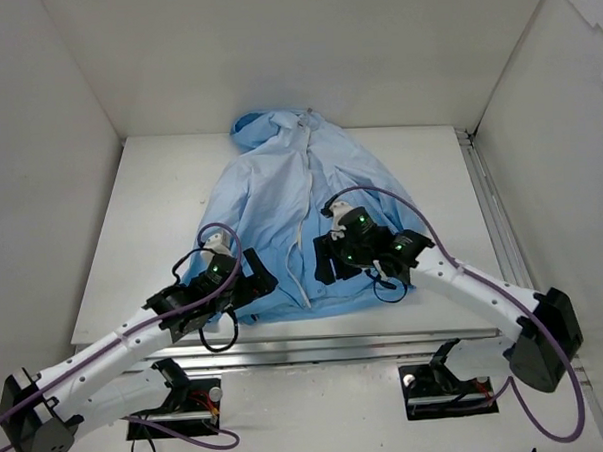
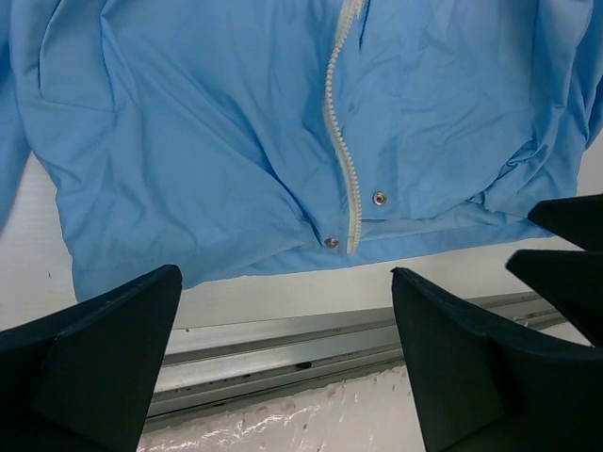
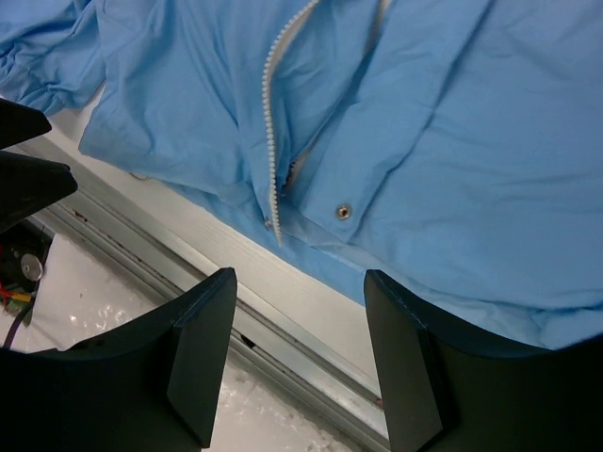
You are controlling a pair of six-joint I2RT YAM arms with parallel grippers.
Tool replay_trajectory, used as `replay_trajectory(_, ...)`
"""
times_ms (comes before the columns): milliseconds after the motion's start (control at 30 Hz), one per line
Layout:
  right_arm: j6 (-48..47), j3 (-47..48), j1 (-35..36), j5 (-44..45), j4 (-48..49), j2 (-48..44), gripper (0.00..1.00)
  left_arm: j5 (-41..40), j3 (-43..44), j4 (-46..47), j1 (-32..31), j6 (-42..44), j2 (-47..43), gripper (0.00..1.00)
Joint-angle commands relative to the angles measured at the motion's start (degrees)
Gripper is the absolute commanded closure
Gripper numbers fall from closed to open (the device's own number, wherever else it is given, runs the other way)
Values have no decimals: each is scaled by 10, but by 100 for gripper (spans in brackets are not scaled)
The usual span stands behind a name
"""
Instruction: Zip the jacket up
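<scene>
The light-blue hooded jacket (image 1: 280, 202) lies flat on the white table, hood far, hem at the near edge. Its white zipper (image 1: 306, 216) runs down the front to the hem. My left gripper (image 1: 262, 285) is open and empty, hovering over the hem just left of the zipper's bottom end. My right gripper (image 1: 323, 261) is open and empty just right of it. The left wrist view shows the zipper (image 2: 341, 132), two metal snaps at the hem and open fingers (image 2: 104, 348). The right wrist view shows the zipper (image 3: 272, 132), one snap (image 3: 343, 212) and open fingers (image 3: 203, 339).
An aluminium rail (image 1: 346, 329) runs along the table's near edge below the hem; it also shows in the left wrist view (image 2: 283, 353). White walls enclose the table on three sides. Purple cables loop off both arms (image 1: 453, 249).
</scene>
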Motion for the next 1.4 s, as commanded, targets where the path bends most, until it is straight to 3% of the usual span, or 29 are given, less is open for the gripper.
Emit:
replay_trajectory(0, -5, 32, 8, -62, 82, 42, 47, 1, -6, 10, 2, -12, -17, 9)
replay_trajectory(300, -5, 34, 20, -104, 139, 164, 52, 6, -26, -7, 13, -19, -65, 4)
replay_trajectory(700, 1, 14, 22, -152, 207, 232, 58, 32, -39, 12, 18, -24, -56, 4)
replay_trajectory(767, 2, 13, 22, -152, 212, 242, 65, 33, -39, 12, 18, -27, -60, 3)
replay_trajectory(867, 2, 15, 22, -155, 218, 242, 85, 33, -41, 10, 18, -32, -67, 4)
replay_trajectory(900, 1, 21, 22, -156, 217, 240, 98, 33, -41, 6, 18, -34, -69, 3)
replay_trajectory(933, 3, 27, 20, -156, 216, 236, 100, 33, -42, 5, 18, -34, -72, 3)
replay_trajectory(1133, 66, 118, 9, -252, 251, 205, 100, 12, -31, -27, 18, -50, -116, 3)
replay_trajectory(1167, 90, 95, 8, -273, 282, 171, 100, 7, -30, -34, 18, -52, -137, 3)
replay_trajectory(1200, 116, 67, 8, -289, 408, 150, 100, -2, -32, -35, 18, -61, -148, 4)
replay_trajectory(1233, 156, 38, 4, -287, 456, 133, 100, -6, -34, -36, 18, -66, -158, 3)
replay_trajectory(1267, 155, 5, 0, -211, 418, 124, 100, -12, -44, -32, 18, -74, -191, 3)
replay_trajectory(1333, 136, 17, -16, -218, 326, 159, 100, -12, -55, -23, 18, -80, -204, 3)
replay_trajectory(1367, 143, -3, -26, -256, 326, 173, 100, -11, -67, -5, 18, -81, -210, 3)
